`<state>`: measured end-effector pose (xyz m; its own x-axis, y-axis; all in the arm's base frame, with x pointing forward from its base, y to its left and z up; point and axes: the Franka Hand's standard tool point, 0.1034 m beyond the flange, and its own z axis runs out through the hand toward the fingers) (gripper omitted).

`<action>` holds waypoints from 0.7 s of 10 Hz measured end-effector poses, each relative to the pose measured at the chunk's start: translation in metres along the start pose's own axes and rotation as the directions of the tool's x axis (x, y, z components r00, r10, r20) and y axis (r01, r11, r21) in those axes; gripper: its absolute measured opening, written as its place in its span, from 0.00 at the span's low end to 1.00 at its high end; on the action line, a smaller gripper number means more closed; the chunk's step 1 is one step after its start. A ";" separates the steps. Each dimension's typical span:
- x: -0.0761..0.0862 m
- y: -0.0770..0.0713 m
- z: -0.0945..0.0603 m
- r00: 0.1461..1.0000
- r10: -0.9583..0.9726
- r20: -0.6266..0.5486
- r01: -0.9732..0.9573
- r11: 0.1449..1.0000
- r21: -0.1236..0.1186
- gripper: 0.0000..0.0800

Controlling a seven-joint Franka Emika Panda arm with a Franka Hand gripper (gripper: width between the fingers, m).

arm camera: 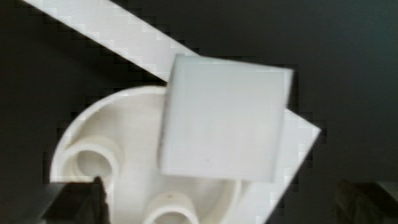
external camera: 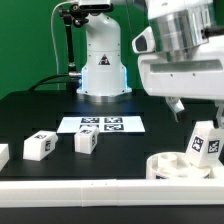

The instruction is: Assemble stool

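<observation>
My gripper (external camera: 190, 106) hangs at two o'clock of the scene, right above an upright leg (external camera: 205, 141) whose tag faces the camera. My fingers do not clasp it. The leg's foot is at the round seat (external camera: 172, 166), at four o'clock. The marker board (external camera: 102, 125) lies mid-table (external camera: 30, 112), with my base (external camera: 101, 60) at its twelve o'clock. One loose leg (external camera: 86, 141) lies at the board's seven o'clock, and another loose leg (external camera: 40, 146) at eight.
</observation>
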<state>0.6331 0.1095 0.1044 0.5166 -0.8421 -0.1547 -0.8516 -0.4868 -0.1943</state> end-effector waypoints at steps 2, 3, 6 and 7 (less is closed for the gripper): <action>-0.001 0.002 0.002 0.998 -0.055 0.002 0.055 0.998 -0.004 0.81; -0.001 0.002 0.002 0.992 -0.123 0.002 0.123 0.992 -0.004 0.81; -0.008 0.000 0.003 0.901 -0.434 -0.008 0.433 0.901 -0.034 0.81; -0.009 -0.001 0.003 0.865 -0.501 -0.008 0.501 0.865 -0.036 0.81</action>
<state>0.6294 0.1178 0.1034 0.8733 -0.4862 -0.0292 -0.4809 -0.8511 -0.2107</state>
